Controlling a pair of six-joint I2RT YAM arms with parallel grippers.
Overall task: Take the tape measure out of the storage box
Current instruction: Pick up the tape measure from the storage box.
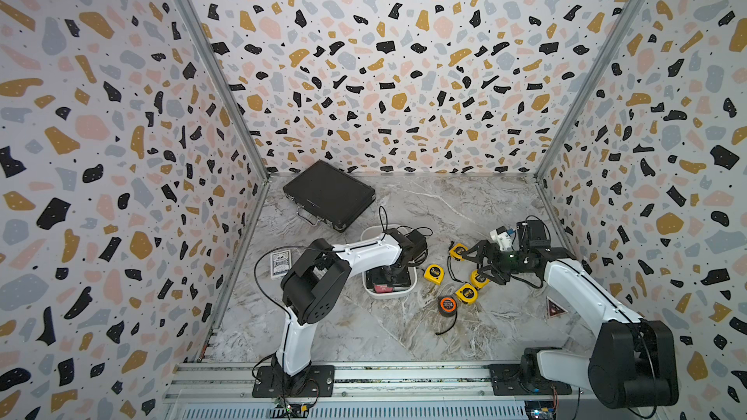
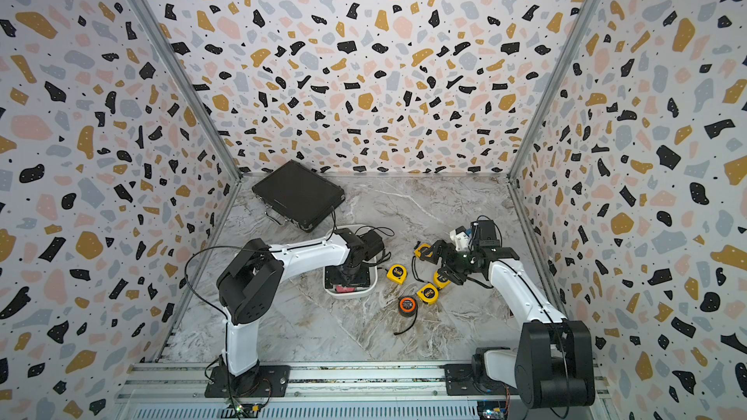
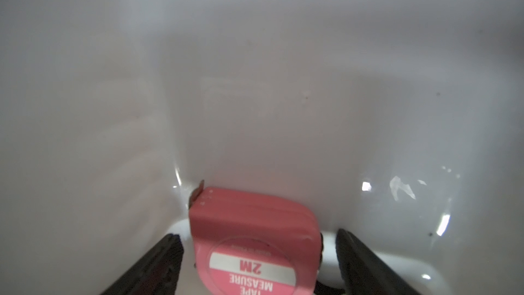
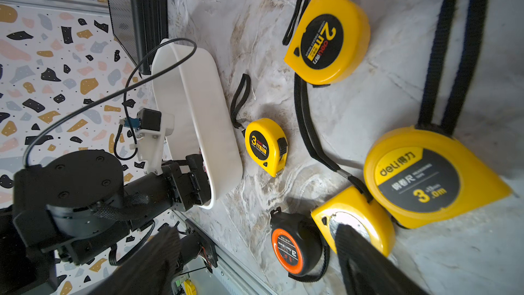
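Pink tape measure (image 3: pixel 252 222) in storage box (image 3: pixel 255 80), between spread jaws of left pincer (image 3: pixel 256 232), gaps both sides.

— Where's the tape measure (image 3: pixel 252 236)?
— Inside the storage box (image 4: pixel 204 103). It's pink, lying flat near a corner, its "2M" label facing up.
— And the box?
— White, low-walled, round-cornered, standing on the bench (image 1: pixel 364 337).

Pink tape measure (image 3: pixel 252 222): "2M", perhaps "TAPE MEASURE".
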